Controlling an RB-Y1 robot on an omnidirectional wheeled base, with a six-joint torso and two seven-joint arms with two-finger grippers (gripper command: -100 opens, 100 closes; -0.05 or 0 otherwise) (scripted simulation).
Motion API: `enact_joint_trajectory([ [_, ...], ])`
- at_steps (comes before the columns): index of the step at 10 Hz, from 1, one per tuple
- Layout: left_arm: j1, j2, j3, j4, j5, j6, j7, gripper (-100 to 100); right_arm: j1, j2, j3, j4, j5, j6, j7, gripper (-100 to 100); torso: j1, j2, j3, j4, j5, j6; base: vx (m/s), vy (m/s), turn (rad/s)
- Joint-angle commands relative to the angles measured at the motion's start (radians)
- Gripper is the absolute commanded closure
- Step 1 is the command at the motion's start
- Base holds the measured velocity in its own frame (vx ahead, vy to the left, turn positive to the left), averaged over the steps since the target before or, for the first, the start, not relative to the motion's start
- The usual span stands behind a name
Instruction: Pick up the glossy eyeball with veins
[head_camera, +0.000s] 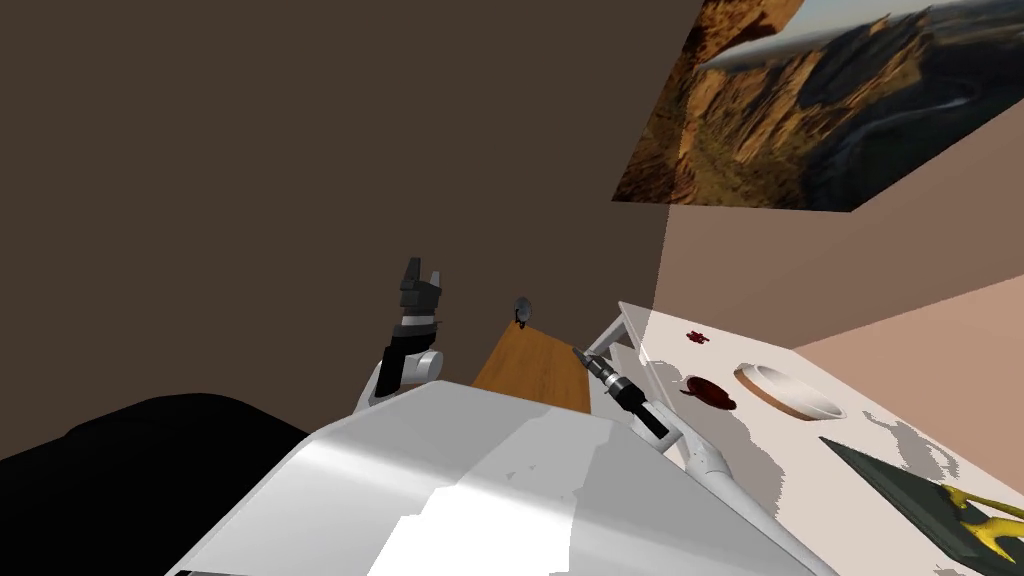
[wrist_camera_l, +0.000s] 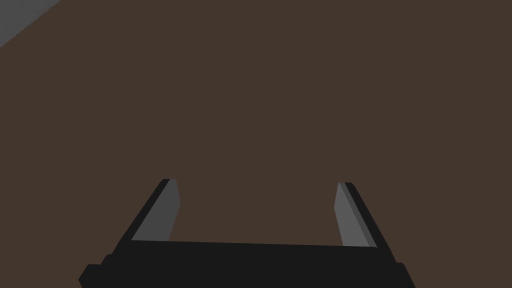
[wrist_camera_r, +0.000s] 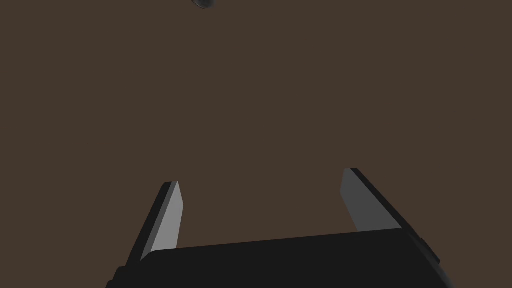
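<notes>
A dark red, rounded, glossy thing (head_camera: 708, 392) lies on the white table (head_camera: 900, 440) to my right; it may be the eyeball, I cannot tell for sure. A smaller red piece (head_camera: 698, 338) lies farther back on the same table. My right gripper (head_camera: 580, 351) hovers at that table's near left edge, left of the dark red thing and apart from it. Its fingers stand open with nothing between them, facing a brown wall (wrist_camera_r: 260, 176). My left gripper (head_camera: 423, 268) is raised toward the wall, also open and empty (wrist_camera_l: 257, 181).
A wooden top (head_camera: 530, 370) stands between the arms, with a small dark grey round object (head_camera: 522, 310) at its far end, also at the picture's edge (wrist_camera_r: 204, 2). A shallow bowl (head_camera: 790, 392) and a dark tray (head_camera: 920, 490) with a yellow item sit on the white table.
</notes>
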Motion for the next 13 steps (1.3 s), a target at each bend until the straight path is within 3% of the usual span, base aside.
enact_joint_trajectory([
  [1, 0.000, 0.000, 0.000, 0.000, 0.000, 0.000, 0.000, 0, -0.002, -0.041, 0.006, 0.050, 0.013, 0.000, -0.003, -100, 0.000, 0.000, 0.000, 0.000, 0.000, 0.000, -0.075, 0.014, 0.257],
  [3, 0.000, 0.000, 0.000, 0.000, 0.000, 0.000, 0.000, 0, -0.006, -0.089, 0.021, 0.118, 0.044, 0.005, -0.001, -100, 0.001, -0.001, 0.000, 0.000, 0.000, 0.000, -0.074, 0.026, 0.326],
  [4, 0.000, 0.000, 0.000, 0.000, 0.000, 0.000, 0.000, 0, -0.009, -0.120, 0.036, 0.179, 0.075, 0.010, -0.001, -100, 0.000, -0.001, 0.000, 0.000, 0.000, 0.002, -0.074, 0.039, 0.280],
  [5, 0.000, 0.000, 0.000, 0.000, 0.000, 0.000, 0.000, 0, -0.009, -0.136, 0.036, 0.186, 0.075, 0.010, -0.001, -100, 0.001, 0.000, 0.000, 0.000, 0.000, 0.001, -0.053, 0.029, 0.185],
  [6, 0.000, 0.000, 0.000, 0.000, 0.000, 0.000, 0.000, 0, -0.011, -0.175, 0.050, 0.230, 0.107, 0.013, 0.000, -100, 0.000, -0.001, -0.001, 0.000, 0.000, 0.001, -0.063, 0.035, 0.317],
  [9, 0.000, 0.000, 0.000, 0.000, 0.000, 0.000, 0.000, 0, -0.010, -0.227, 0.064, 0.321, 0.139, 0.016, -0.001, -100, 0.000, -0.001, -0.001, 0.000, 0.000, 0.000, -0.057, 0.023, 0.216],
  [10, 0.000, 0.001, -0.002, 0.000, 0.000, 0.000, 0.000, 0, -0.007, -0.269, 0.077, 0.373, 0.171, 0.018, -0.002, -100, 0.002, -0.001, 0.000, 0.000, 0.001, 0.000, -0.051, 0.028, 0.289],
  [11, -0.001, 0.001, -0.004, 0.000, -0.001, 0.000, 0.001, 0, -0.007, -0.271, 0.077, 0.388, 0.171, 0.018, -0.002, -100, 0.006, 0.000, 0.000, 0.001, 0.002, -0.003, -0.045, 0.026, 0.136],
  [12, -0.001, 0.001, -0.004, 0.000, -0.001, 0.000, 0.001, 0, -0.003, -0.313, 0.089, 0.417, 0.203, 0.020, -0.003, -100, 0.009, 0.001, 0.001, 0.001, 0.003, -0.003, -0.057, 0.035, 0.215],
  [13, -0.001, 0.002, -0.006, 0.000, -0.001, 0.001, 0.002, 0, -0.003, -0.313, 0.089, 0.454, 0.203, 0.020, -0.003, -100, 0.012, 0.002, 0.002, 0.001, 0.004, -0.006, -0.043, 0.021, 0.151],
])
